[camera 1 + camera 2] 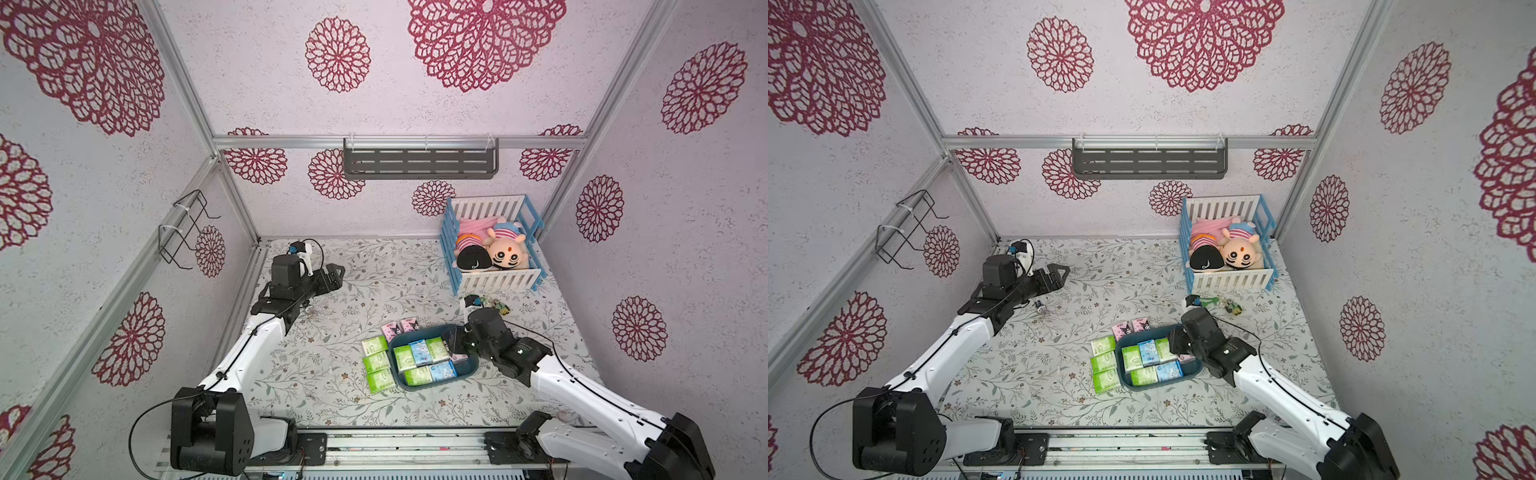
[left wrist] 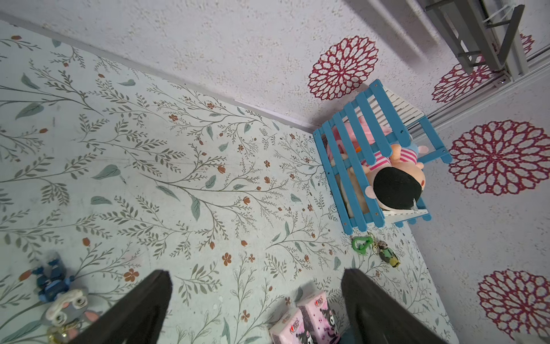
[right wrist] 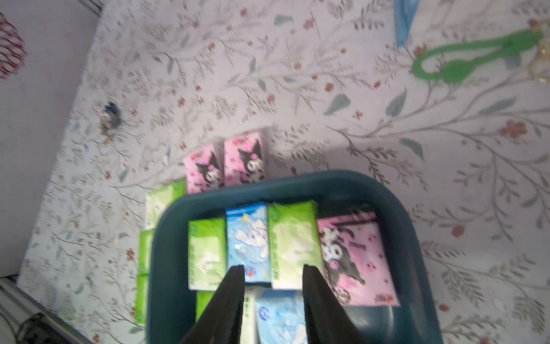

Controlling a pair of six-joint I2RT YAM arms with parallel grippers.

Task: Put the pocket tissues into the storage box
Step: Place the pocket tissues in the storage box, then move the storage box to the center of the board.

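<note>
Pale textured walls w/ red lace rosettes, alu frame. Tabletop has a leaf-and-flower print. Right of centre, towards the front edge, sits the storage box. Inside it lie pocket tissues: six packs seen, flat, in green, blue and one pink. Outside, just beside the box, are three green packs in a column on the left-arm side, and two pink packs at its far corner. Over the box hangs the right gripper, jaws parted, nothing between. Far back-left is the left gripper, spread wide, empty, near a small figurine. The crib w/ plush dolls is back-right, w/ a green keyring in front of it.
</note>
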